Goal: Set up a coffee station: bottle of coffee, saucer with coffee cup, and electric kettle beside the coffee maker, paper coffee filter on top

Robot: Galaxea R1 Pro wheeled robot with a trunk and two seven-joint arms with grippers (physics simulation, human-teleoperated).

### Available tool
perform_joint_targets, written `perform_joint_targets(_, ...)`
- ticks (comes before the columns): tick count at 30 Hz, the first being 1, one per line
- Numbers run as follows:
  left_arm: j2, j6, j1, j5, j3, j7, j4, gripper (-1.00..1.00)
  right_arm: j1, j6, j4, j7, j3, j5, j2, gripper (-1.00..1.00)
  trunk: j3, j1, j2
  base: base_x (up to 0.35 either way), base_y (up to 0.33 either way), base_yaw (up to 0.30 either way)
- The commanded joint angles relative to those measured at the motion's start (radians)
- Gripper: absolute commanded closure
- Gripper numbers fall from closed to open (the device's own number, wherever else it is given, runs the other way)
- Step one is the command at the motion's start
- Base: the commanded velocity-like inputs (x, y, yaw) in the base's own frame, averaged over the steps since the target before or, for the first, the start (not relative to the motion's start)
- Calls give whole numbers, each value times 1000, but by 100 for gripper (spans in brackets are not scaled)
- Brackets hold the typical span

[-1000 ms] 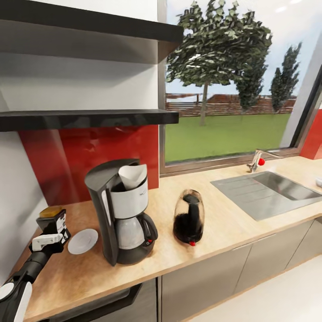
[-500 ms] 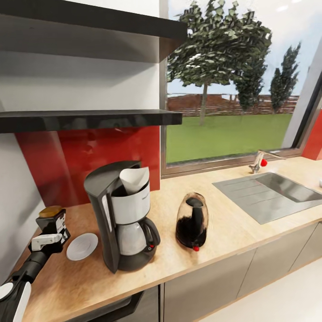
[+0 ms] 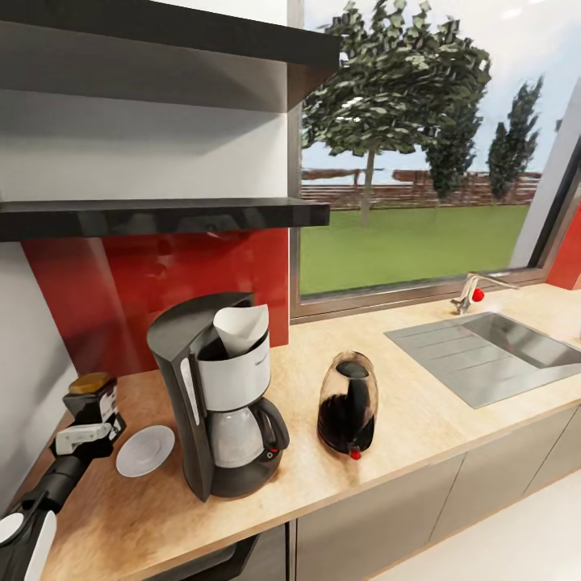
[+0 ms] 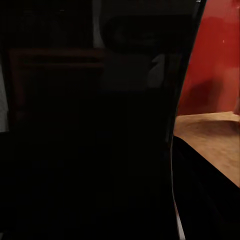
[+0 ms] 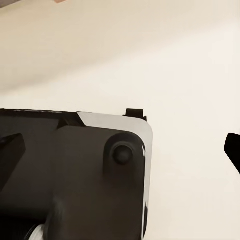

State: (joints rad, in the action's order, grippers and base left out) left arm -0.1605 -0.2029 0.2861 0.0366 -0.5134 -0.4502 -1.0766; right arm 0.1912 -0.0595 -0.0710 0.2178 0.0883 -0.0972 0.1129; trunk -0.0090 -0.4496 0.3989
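The black coffee maker [image 3: 216, 395] stands on the wooden countertop [image 3: 420, 420] with the white paper coffee filter [image 3: 240, 326] in its top. To its right is the dark glass electric kettle [image 3: 348, 403]. The white saucer [image 3: 145, 450] lies bare at its left. Further left, the bottle of coffee [image 3: 92, 400] with its orange cap is upright at the counter's end, and my left gripper [image 3: 81, 436] is shut on it; in the left wrist view the bottle [image 4: 90, 125] is a dark mass close up. My right gripper [image 5: 120, 150] hangs open over the floor. The coffee cup is out of view.
The black kitchen shelf [image 3: 161, 215] runs above the red backsplash, with another shelf [image 3: 161, 32] higher up. A steel sink [image 3: 492, 347] and faucet [image 3: 472, 292] sit at the counter's right under the window. A white wall borders the counter at the left.
The whole head view has shifted a little, so the camera moved. The bottle, saucer, coffee maker and kettle keep their places relative to each other.
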Motion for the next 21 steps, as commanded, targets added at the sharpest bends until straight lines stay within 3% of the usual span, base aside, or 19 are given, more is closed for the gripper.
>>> perform_joint_targets(1,1,-2,-5,3,-3,-8,-5,100,1,-3,1,3,8,-10,1,-100,-1,0,1,0,0,0)
perform_joint_targets(21,1,-1,-24,3,-4,-8,-23,100,1,-2,0,3,7,-11,1,-100,-1,0,1,0,0,0)
